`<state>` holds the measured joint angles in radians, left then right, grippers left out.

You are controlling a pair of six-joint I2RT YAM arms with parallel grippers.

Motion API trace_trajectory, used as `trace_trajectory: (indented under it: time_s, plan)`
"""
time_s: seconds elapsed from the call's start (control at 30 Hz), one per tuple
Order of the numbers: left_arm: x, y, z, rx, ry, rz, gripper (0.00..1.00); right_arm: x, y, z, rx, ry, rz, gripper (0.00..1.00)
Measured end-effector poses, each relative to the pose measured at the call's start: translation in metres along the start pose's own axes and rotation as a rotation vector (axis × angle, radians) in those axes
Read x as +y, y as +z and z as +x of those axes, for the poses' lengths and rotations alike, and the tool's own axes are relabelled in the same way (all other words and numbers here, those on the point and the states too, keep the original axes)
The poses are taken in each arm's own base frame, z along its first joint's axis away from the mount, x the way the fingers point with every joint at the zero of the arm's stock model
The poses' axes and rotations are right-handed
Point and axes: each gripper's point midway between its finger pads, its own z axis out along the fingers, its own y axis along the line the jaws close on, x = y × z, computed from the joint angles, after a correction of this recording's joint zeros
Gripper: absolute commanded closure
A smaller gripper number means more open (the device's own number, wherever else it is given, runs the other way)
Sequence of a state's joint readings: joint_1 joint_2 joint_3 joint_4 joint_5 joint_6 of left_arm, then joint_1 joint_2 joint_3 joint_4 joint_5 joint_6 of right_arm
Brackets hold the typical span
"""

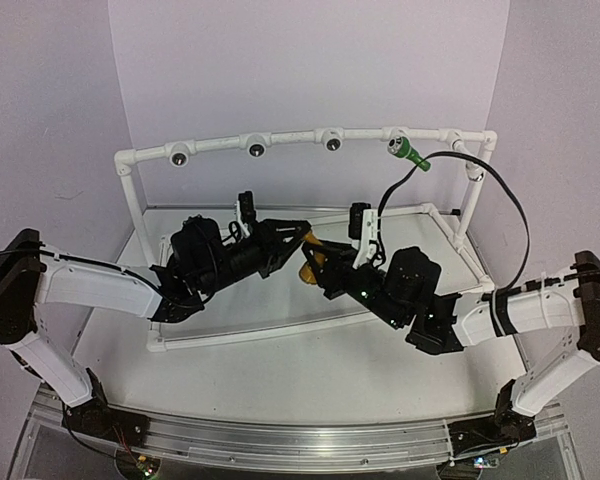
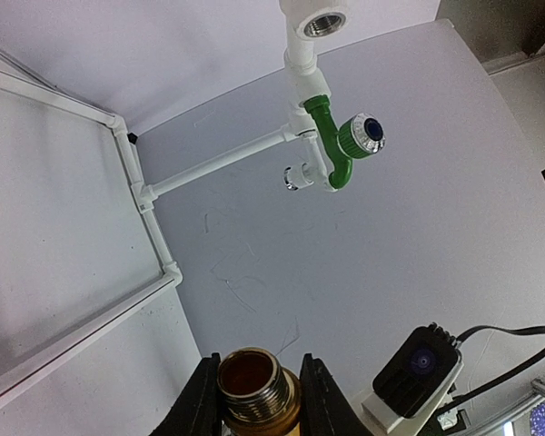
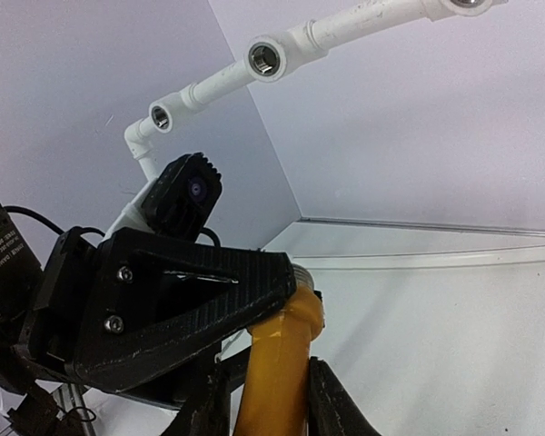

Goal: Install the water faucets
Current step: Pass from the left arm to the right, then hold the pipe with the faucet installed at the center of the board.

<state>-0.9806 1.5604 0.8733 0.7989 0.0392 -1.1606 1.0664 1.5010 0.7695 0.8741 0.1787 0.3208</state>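
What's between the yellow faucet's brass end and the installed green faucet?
Nothing: left wrist view shows only bare surface between brass end and green faucet.

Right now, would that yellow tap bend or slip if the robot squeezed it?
Probably stiff: the yellow tap looks like thick moulded plastic with a brass end. Its glossy body may slip when squeezed; the ridged threads likely hold better. Likely light for its size, the metal end being heaviest.
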Motion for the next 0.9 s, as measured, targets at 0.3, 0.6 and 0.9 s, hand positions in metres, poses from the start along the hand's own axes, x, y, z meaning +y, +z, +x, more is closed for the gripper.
trace_trajectory:
  time_s: [0.3, 0.6, 0.9]
  plan:
    - [0.001, -0.002, -0.009, -0.021, 0.003, 0.017, 0.41, 0.0, 0.008, -0.002, -0.022, -0.001, 0.016, 1.0]
    - [0.072, -0.058, -0.018, 0.038, 0.08, -0.189, 0.0, -0.032, -0.008, -0.006, 0.164, -0.374, 0.21, 1.0]
    - [0.124, -0.048, 0.01, 0.357, 0.495, -0.396, 0.03, -0.027, -0.003, -0.11, 0.296, -0.921, 0.387, 1.0]
